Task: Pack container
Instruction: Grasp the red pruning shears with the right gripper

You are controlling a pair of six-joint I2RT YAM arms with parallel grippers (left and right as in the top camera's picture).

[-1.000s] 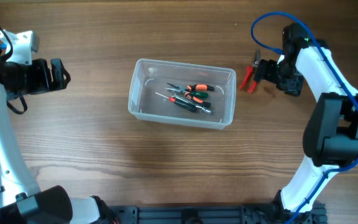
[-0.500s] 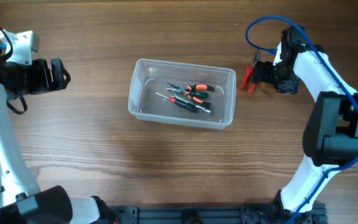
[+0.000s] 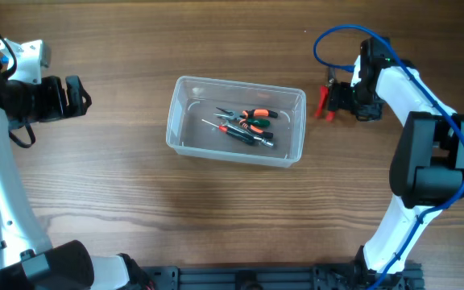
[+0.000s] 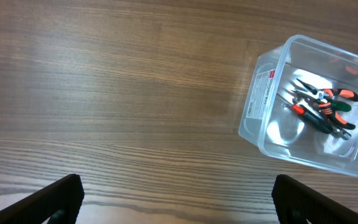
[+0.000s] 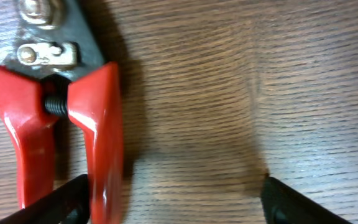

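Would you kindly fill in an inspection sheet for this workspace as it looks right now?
Surface: brown wood-grain table, no spills seen.
Job's things: clear rectangular plastic tub holds orange- and green-handled hand tools; red-handled cutters lie on the table right of it.
Clutter: nothing seen.
Grippers: left gripper open over bare wood; right gripper open, low over the cutters' handles.
Cables: blue cable loops beside the right arm.
Surroundings: black frame along the near edge.

brown wooden table (image 3: 95,185), its grain running left to right; a black rail (image 3: 248,278) at its near edge
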